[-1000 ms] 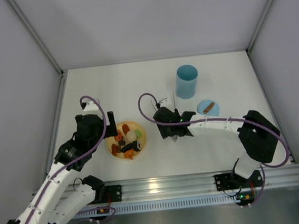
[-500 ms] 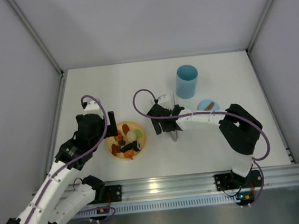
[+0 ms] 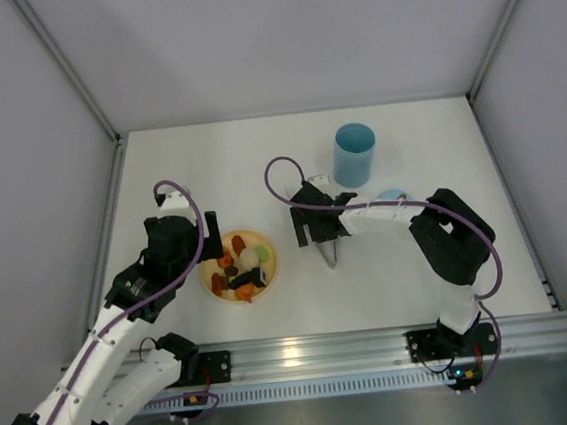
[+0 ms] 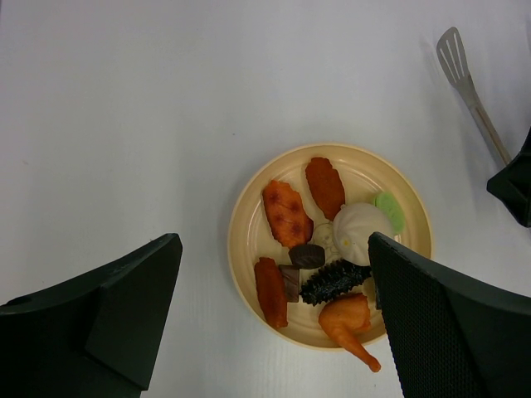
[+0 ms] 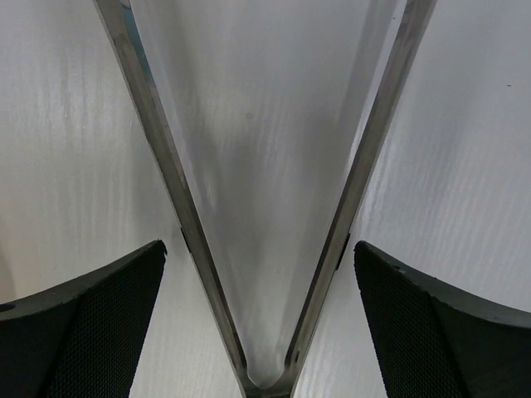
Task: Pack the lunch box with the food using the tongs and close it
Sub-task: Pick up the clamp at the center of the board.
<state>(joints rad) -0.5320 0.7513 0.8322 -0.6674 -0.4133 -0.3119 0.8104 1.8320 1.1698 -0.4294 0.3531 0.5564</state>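
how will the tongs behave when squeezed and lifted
The tongs look like thin bare metal, so probably slippery and light. Two slim arms joined in a V likely spring together when squeezed. Lying flat, they shouldn't roll.

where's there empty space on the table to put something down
The widest bare patch of table is far left, between the left wall and the lunch box. Another lies at the front, between the plate and the right arm. Crowded: the middle, around the tongs and lid.
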